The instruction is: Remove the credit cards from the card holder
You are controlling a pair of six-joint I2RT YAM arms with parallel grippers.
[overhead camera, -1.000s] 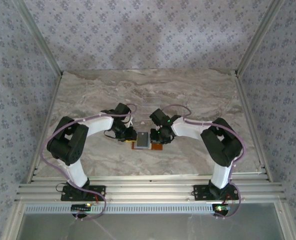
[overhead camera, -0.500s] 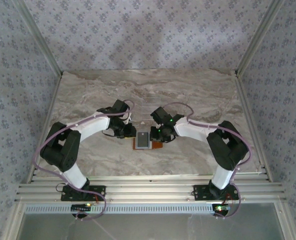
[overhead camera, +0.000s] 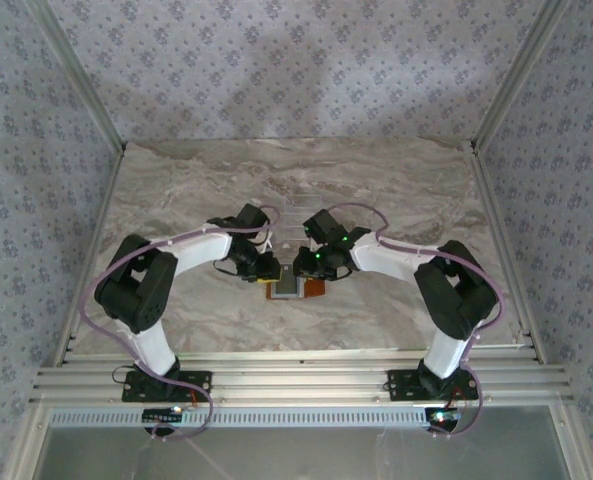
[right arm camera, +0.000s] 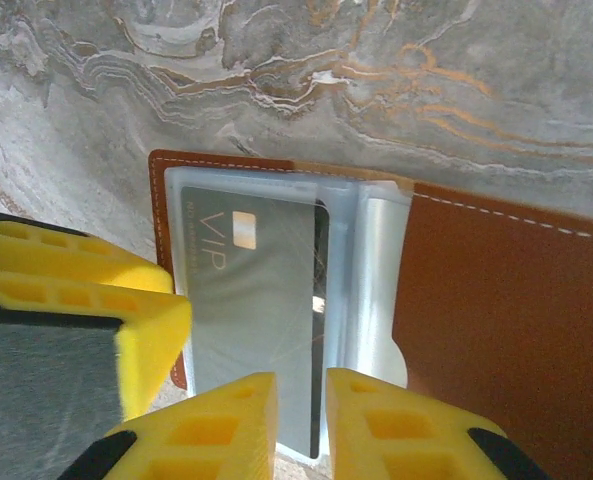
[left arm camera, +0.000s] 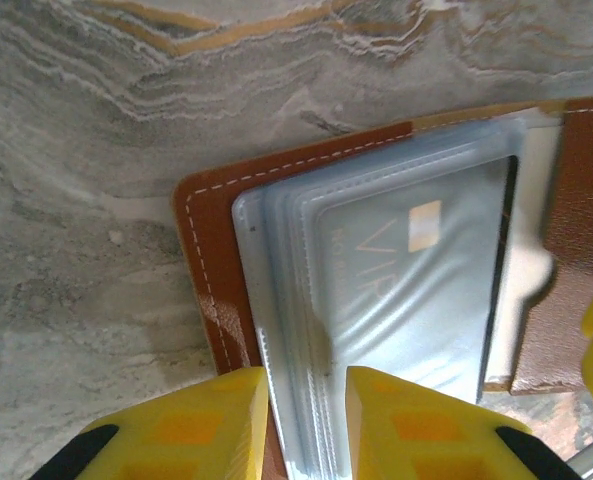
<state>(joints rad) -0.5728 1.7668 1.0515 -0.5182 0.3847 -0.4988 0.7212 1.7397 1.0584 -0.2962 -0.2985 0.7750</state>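
- Right claw (right arm camera: 301, 405) barely parted astride credit card (right arm camera: 256, 320) end; can't tell if gripping.
- Card long axis straight out from it.
- My left claw (left arm camera: 306, 400) same on card holder (left arm camera: 211, 280).

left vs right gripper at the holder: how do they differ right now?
1. The left gripper straddles the edge of the clear sleeves by the stitched border of the holder. The right gripper straddles the end of the card, nearer the fold.
2. The left jaws look wider apart than the right jaws.
Shared: yellow fingers, both low over the open holder, jaws narrowly apart.
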